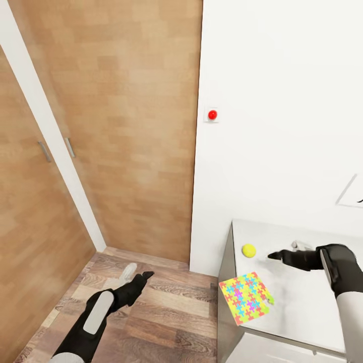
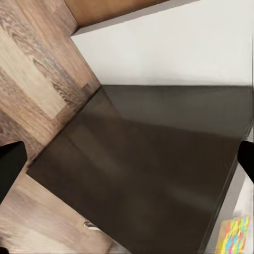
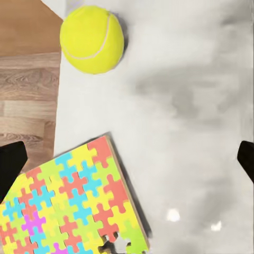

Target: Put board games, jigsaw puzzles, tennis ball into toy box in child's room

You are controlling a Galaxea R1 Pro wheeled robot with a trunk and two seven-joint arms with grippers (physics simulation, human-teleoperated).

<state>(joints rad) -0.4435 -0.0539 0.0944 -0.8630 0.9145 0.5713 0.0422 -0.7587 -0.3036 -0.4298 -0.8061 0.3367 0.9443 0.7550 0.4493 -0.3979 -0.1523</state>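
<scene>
Hanging low over the wood plank floor (image 1: 151, 322), the left end effector (image 1: 141, 277) is empty, its fingers spread apart. No readable writing shows anywhere. On the counter (image 1: 302, 302), a jigsaw puzzle (image 1: 246, 297) overhangs the near corner; the tennis ball (image 1: 248, 250) lies behind it, just ahead of the right end effector (image 1: 275, 255), which is released and holds nothing. A red wall button (image 1: 212, 115) sits above.

No text, label, brand or number can be read on anything in these three views.
</scene>
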